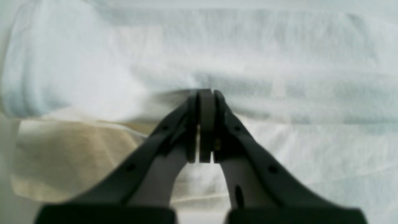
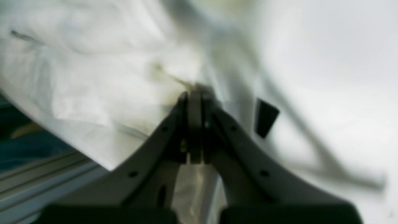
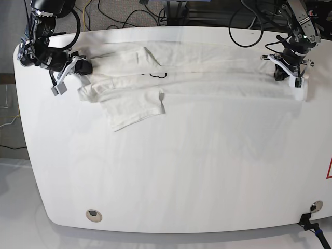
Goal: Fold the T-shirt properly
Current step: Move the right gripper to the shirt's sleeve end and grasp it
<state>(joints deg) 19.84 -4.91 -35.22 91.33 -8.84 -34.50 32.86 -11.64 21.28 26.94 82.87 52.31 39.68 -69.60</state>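
The white table (image 3: 171, 171) carries one T-shirt (image 3: 207, 78), stretched in a long, partly folded band along the far edge, a sleeve flap (image 3: 132, 111) spilling toward the near side. The cloth looks light, limp and soft, likely to sag and wrinkle unless kept taut, so it is best taken at opposite ends, through doubled layers near hem or shoulder. Two grippers are in view. The left gripper (image 1: 205, 93) has its jaws clenched on a fold of fabric at one end; the right gripper (image 2: 196, 91) has its jaws clenched on cloth at the other.
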